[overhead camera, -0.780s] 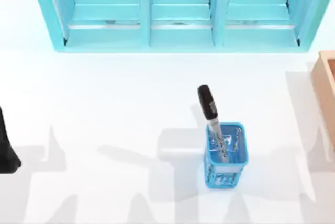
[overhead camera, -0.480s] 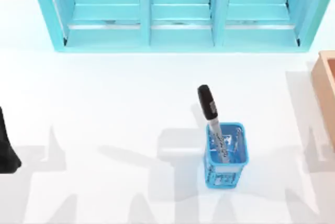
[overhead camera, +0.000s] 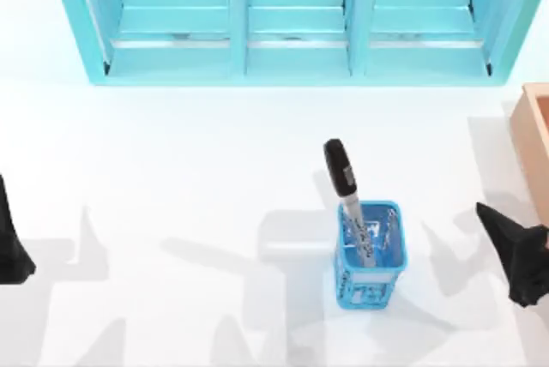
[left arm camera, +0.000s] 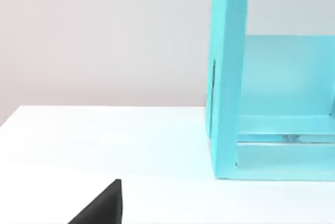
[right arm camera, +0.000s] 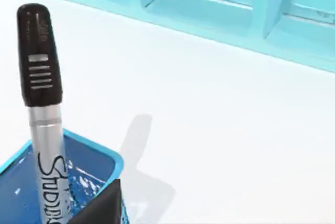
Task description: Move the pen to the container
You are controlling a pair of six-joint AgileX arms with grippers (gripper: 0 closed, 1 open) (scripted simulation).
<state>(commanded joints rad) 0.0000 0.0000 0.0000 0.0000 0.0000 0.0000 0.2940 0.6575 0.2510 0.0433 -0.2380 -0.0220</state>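
The pen (overhead camera: 341,180), black cap up and silver-grey barrel down, stands leaning in a small blue mesh basket (overhead camera: 369,274) right of the table's middle. In the right wrist view the pen (right arm camera: 42,103) rises close by out of the basket (right arm camera: 104,162). The tan container (overhead camera: 535,140) shows at the table's right edge, cut off by the frame. My right gripper (overhead camera: 508,243) is a dark shape right of the basket, just in front of the container and apart from the pen. My left gripper (overhead camera: 10,251) is parked at the left edge.
A big turquoise shelf unit (overhead camera: 292,20) spans the back of the table, and its end wall (left arm camera: 229,77) shows in the left wrist view. White tabletop lies between the basket and the container.
My right gripper has come into the top view from the right edge, moving toward the basket. The pen, the basket and the left arm have not moved.
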